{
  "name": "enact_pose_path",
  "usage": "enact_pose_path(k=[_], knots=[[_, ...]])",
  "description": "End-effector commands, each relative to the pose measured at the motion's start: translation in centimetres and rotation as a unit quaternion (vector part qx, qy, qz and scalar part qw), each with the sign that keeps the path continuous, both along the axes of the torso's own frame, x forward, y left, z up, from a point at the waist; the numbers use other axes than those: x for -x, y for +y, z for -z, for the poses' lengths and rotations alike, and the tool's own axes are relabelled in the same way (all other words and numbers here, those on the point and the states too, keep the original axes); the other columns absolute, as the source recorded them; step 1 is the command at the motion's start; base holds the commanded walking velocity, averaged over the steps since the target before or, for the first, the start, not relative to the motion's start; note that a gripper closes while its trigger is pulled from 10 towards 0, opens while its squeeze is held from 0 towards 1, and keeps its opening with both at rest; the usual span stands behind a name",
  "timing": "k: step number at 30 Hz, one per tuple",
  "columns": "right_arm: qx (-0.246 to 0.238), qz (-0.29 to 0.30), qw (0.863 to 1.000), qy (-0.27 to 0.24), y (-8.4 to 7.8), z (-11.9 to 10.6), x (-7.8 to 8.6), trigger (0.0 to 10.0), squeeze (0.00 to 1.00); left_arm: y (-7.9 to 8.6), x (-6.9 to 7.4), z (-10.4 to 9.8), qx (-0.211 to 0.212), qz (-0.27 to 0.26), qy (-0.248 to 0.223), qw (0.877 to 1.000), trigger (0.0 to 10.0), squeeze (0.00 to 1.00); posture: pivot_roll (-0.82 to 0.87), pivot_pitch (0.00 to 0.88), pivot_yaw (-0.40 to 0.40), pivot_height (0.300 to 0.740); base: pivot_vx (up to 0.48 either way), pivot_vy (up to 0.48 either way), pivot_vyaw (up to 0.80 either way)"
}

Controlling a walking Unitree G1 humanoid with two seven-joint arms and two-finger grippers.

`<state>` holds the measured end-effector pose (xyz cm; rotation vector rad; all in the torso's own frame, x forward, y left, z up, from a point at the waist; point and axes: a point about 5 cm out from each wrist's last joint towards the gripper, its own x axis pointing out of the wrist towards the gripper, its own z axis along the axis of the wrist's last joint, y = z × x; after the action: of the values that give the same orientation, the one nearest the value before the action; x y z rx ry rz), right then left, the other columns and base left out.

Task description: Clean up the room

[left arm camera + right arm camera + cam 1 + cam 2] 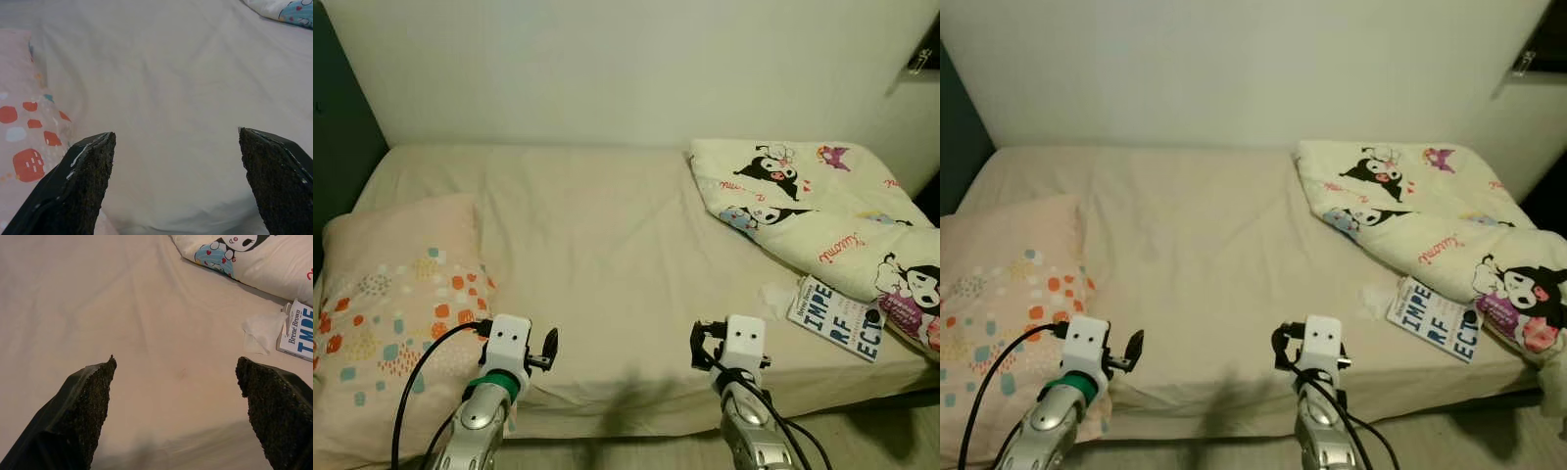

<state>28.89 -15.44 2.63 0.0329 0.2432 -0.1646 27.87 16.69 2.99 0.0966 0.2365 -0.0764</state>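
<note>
A white book (835, 318) with blue letters lies on the bed (607, 255), near its front edge on the robot's right side. One corner of the book is under the folded cartoon blanket (822, 211), which covers the right part of the bed. A crumpled white tissue (262, 329) lies just beside the book, touching its edge or almost so. On the left side of the bed rests a pink pillow (391, 304) with orange and blue spots.

The left pincer (173, 183) hangs over the front edge of the bed, beside the pillow, with its fingers spread wide and nothing between them. The right pincer (176, 411) is released in the same way and empty, over the bare sheet, apart from the tissue and the book.
</note>
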Motion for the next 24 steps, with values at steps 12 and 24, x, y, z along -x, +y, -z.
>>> enact_pose_path(k=[12, 24], knots=[[-0.012, 0.009, 1.0, 0.007, 0.1, -0.3, -0.9, 10.0, 0.0, 0.5, -0.7, -0.1, -0.006, -0.011, 0.011, 1.0, 10.0, 0.0, 0.17, 0.0, -0.008, 0.74, 0.0, 0.0, 0.0], [-0.003, -0.006, 1.0, 0.008, 0.2, -0.5, -1.3, 10.0, 0.0, 1.0, -0.7, -0.1, -0.01, -0.025, 0.01, 1.0, 10.0, 0.0, 0.16, 0.0, -0.026, 0.74, 0.0, 0.0, 0.0]])
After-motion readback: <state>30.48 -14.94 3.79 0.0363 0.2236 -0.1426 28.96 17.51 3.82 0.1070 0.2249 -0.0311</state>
